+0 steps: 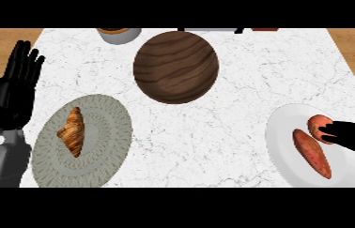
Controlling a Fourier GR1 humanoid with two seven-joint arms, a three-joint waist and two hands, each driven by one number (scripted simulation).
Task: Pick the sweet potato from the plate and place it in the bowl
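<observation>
The right hand [341, 132] comes in at the view's right edge, its black fingers reaching over the white round plate [284, 142]. Only the fingertips show, lying against a round reddish apple-like fruit [319, 126] on the plate's far part — whether they are curled round it or merely touching cannot be told. Just beside the fingers, on their near-left side, the long orange-red sweet potato [312, 153] lies flat on the same plate, slanting from upper left to lower right, apart from the hand.

Well to the left of this hand and farther up the white marble counter [229, 128] sits the dark brown wooden bowl [176, 66]. Farther left still, a grey ribbed round plate [104, 147] carries a golden-brown croissant [72, 131], lying lengthwise.

At the far left edge the left hand [17, 88] rests with its fingers straight and spread, pointing upward — holding nothing. At the counter's top edge, beyond the bowl, a grey cup-like vessel [119, 34] is partly cut off.
</observation>
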